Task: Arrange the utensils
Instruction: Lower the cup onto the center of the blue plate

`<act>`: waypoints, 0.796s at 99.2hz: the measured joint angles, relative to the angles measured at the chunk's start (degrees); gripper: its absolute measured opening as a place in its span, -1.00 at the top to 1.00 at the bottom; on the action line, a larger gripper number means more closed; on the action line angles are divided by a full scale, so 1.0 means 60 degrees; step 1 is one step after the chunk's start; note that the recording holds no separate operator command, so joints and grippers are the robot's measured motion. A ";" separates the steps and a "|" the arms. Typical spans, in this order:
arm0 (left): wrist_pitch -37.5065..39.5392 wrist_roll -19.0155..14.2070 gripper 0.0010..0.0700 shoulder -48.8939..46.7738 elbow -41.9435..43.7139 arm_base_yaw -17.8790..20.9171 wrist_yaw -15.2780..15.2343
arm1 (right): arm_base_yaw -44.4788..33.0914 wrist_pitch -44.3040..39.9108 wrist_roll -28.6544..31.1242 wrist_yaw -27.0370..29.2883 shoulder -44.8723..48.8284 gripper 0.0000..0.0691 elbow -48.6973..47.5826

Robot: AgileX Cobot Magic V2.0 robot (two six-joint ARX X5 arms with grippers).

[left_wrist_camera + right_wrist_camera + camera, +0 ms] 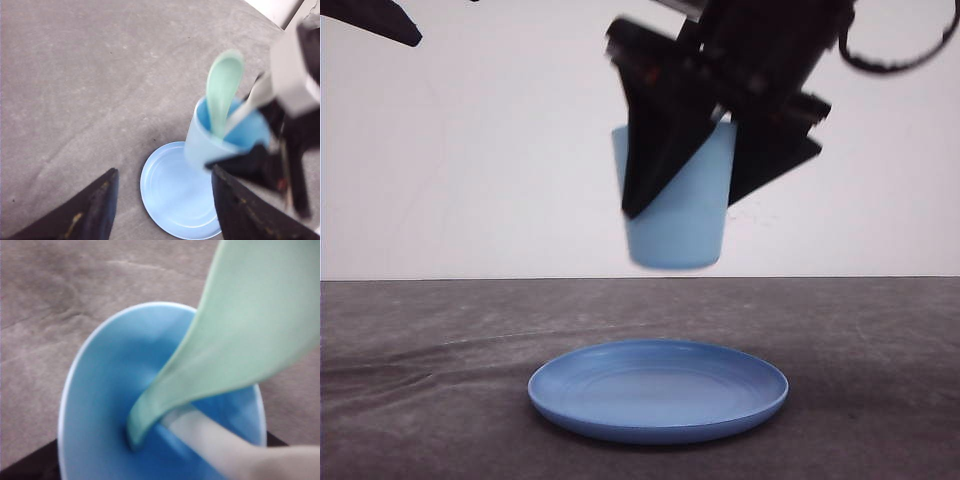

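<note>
Right gripper (720, 175) clamps 1 blue cup (678, 215) holding 1 green spoon (222, 90) and 1 white fork (250, 102); beneath, 1 plate (658, 390) on grey cloth (420, 340), white wall (470, 150) behind; left gripper (162, 207) gapes

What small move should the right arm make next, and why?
Probably lower straight down and set the light blue plastic cup on the round blue plate. The right gripper holds it in the air above the plate, with the mint-green spoon and white fork already inside.
</note>
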 joint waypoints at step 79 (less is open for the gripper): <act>-0.0004 0.0000 0.00 0.0000 0.0000 0.0000 0.0000 | 0.0189 0.2463 0.0652 0.0608 0.1606 -0.16 -0.1140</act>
